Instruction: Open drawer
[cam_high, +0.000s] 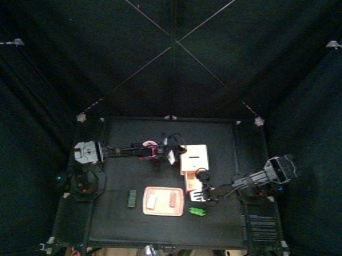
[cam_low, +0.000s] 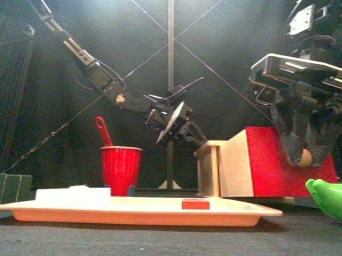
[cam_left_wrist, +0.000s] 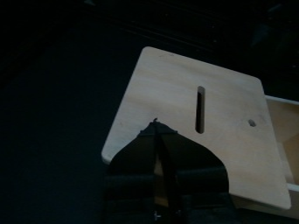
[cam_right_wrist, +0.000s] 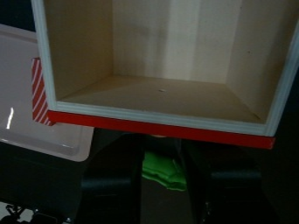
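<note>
The drawer (cam_low: 262, 158) has a red front and stands pulled out of its cream box (cam_low: 225, 168) toward the right arm. The right wrist view looks straight into its bare wooden inside (cam_right_wrist: 163, 61) above the red front edge (cam_right_wrist: 163, 125). My right gripper (cam_right_wrist: 163, 150) is open just before that edge, and the drawer's round wooden knob is between its jaws. In the front view the right gripper (cam_low: 302, 148) hangs over the drawer's outer end. My left gripper (cam_left_wrist: 156, 129) has its jaws together, tips at the edge of the box's slotted top panel (cam_left_wrist: 205, 105).
A pink tray (cam_high: 163, 199) lies at the table's front; a white block (cam_low: 74, 196) and a small red piece (cam_low: 195, 204) rest on it. A red cup (cam_low: 120, 168) stands left of the box. A green object (cam_low: 325, 195) lies below the right gripper. A small dark item (cam_high: 131, 198) sits left of the tray.
</note>
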